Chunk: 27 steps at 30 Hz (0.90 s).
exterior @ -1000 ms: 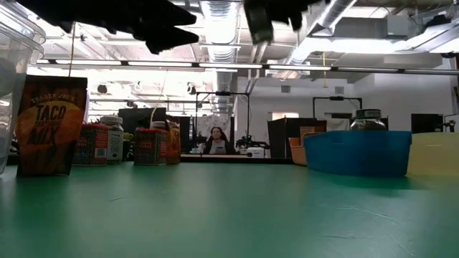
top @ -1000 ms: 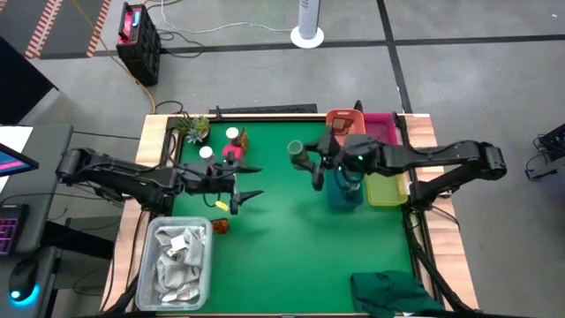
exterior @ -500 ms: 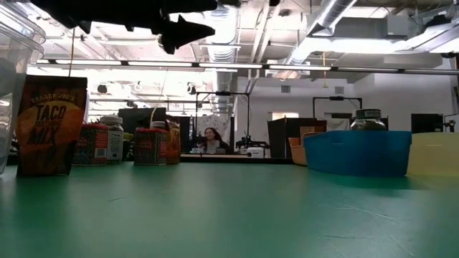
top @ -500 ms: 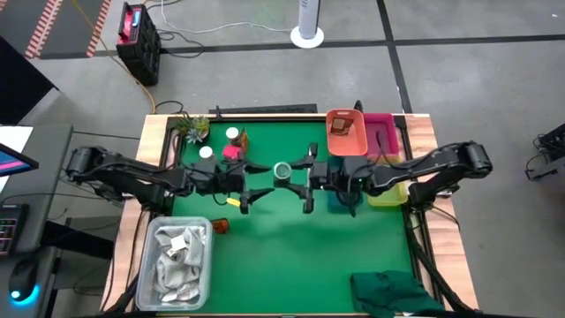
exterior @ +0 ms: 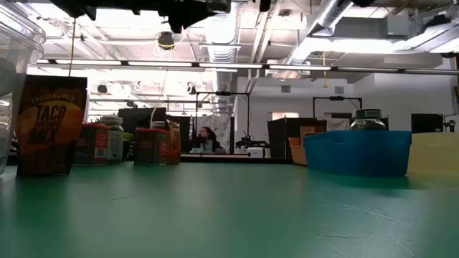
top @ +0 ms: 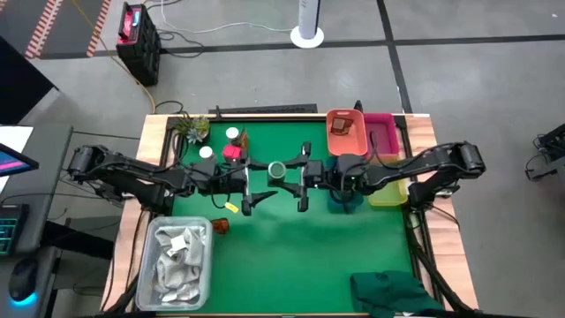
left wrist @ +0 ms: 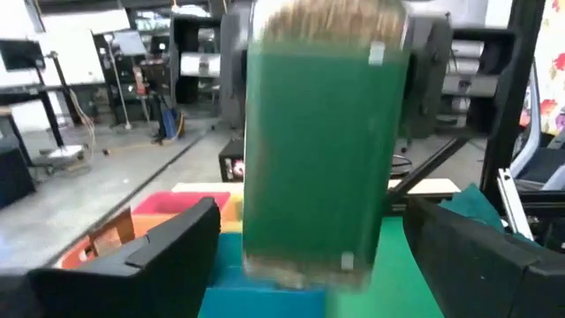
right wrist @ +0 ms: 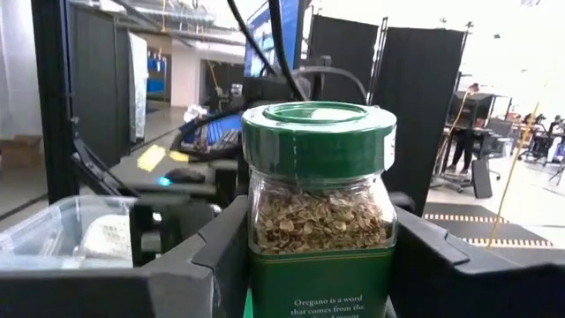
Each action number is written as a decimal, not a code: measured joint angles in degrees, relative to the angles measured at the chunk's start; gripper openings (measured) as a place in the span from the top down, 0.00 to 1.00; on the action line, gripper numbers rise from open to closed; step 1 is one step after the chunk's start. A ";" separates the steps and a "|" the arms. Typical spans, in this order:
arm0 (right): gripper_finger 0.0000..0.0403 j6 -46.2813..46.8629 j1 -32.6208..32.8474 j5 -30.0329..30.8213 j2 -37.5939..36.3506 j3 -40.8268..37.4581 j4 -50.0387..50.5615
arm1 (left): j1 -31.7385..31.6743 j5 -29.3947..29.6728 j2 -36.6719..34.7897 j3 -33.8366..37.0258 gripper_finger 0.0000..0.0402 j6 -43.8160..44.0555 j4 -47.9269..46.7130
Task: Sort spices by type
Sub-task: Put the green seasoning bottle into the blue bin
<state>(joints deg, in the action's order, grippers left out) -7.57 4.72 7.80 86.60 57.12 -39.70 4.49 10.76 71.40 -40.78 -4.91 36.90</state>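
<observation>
High view: we logged the oregano jar [top: 276,170], green-capped, held aloft above mid-table, clamped in the right gripper [top: 303,177]; left gripper [top: 247,186] faced it just beside, jaws apart on either side of the jar. Remaining spices [top: 231,150] stood at the table's far-left corner, beside the plant [top: 194,128]

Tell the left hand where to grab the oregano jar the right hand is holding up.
Probably the lower part of the label, approached level from opposite the right hand. The oregano jar is upright, its upper body clamped by the right hand, leaving the lower body free for the open left hand.
</observation>
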 joint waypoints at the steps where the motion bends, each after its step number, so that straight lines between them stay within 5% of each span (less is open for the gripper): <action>1: 0.45 0.02 0.01 -0.05 0.54 0.58 -0.02 | 0.00 0.00 0.00 -0.10 0.14 -0.55 0.14; 10: 0.44 -0.42 0.06 -0.44 3.85 6.15 3.74 | 0.00 0.05 -0.02 -0.10 0.20 -3.45 -0.19; 20: 0.42 -0.41 0.14 -0.48 3.41 6.41 7.86 | -0.02 0.78 -0.20 -0.08 0.51 -3.52 -0.78; 27: 0.41 -0.20 0.48 -0.33 3.35 6.47 11.12 | -0.02 0.61 -0.20 -0.08 0.52 -3.91 -3.75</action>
<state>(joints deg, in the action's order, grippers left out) -7.77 5.20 7.46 89.95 63.59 -28.58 4.47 11.38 71.20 -40.86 -8.82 33.15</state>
